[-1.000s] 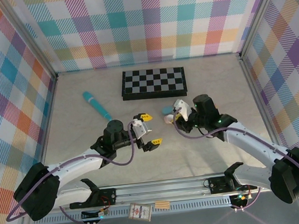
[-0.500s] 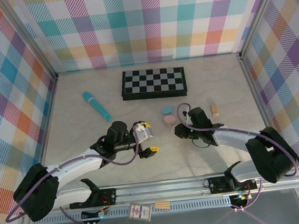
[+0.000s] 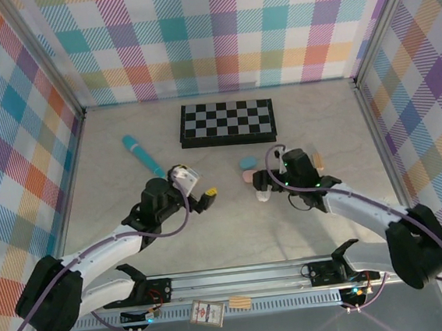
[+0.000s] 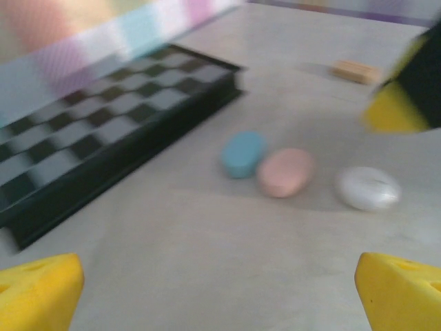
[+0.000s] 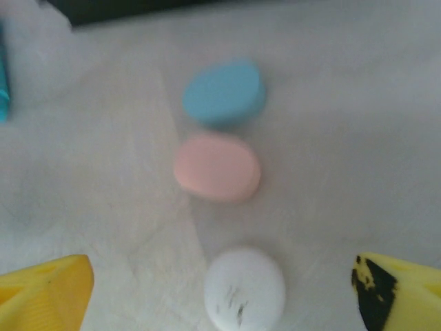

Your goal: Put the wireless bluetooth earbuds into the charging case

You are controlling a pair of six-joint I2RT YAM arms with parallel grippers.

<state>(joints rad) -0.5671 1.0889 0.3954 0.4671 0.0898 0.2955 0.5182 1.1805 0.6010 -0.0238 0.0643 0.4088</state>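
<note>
While the left gripper [image 4: 220, 303] and right gripper [image 5: 220, 293] both gape wide and empty, three cases line up mid-frame (blue case [image 5: 224, 93], pink case [image 5: 217, 167], white case [image 4: 368, 187]). One chessboard [image 3: 228, 122] lies above them, with bare table [image 3: 334, 123] all around.

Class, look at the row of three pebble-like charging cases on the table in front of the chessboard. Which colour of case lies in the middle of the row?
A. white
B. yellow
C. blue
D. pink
D: in the right wrist view the pink case lies between the blue case and the white case, and the left wrist view shows the same order.
</note>
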